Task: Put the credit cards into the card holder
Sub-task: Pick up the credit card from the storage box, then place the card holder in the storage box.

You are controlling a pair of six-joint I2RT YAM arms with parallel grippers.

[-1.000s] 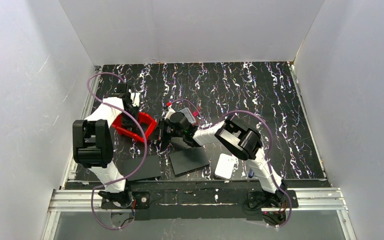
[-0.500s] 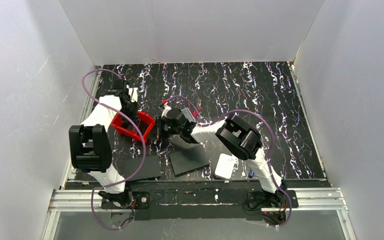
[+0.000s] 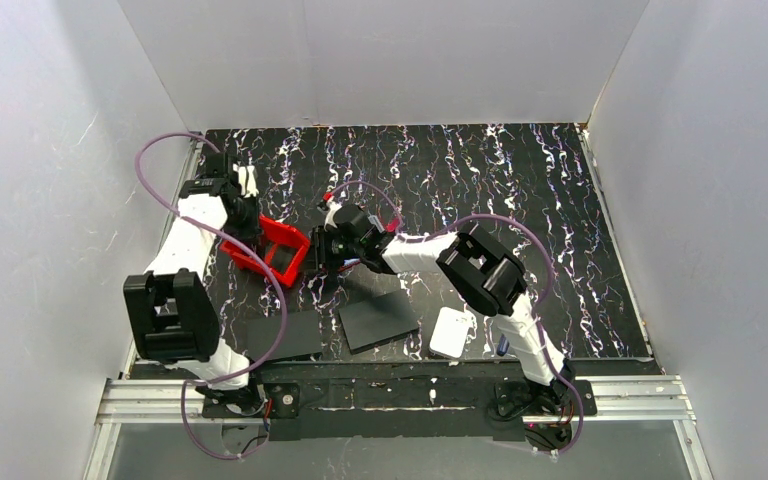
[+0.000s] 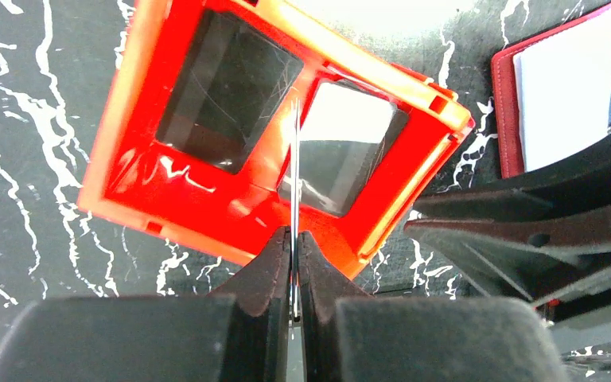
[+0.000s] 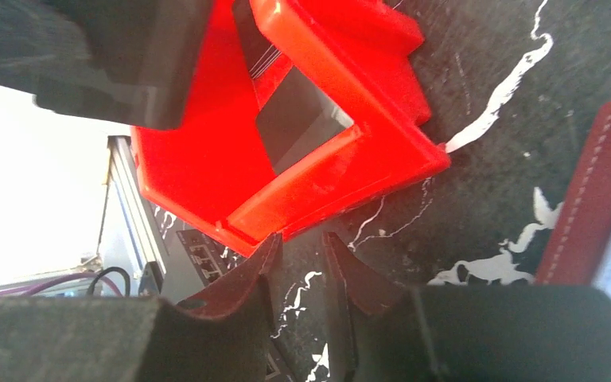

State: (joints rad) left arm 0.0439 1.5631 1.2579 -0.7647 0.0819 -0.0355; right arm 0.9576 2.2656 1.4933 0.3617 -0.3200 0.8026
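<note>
Over white-walled black marbled table (image 3: 480,180), left pincer (image 4: 294,248) grips a credit card (image 4: 294,159); right pincer (image 5: 301,248) parted.

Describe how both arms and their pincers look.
The left arm and right arm have white links, chunky black joint housings and a looping purple cable each. The left pincer and right pincer have dark, wedge-shaped fingers tapering to narrow tips.
</note>
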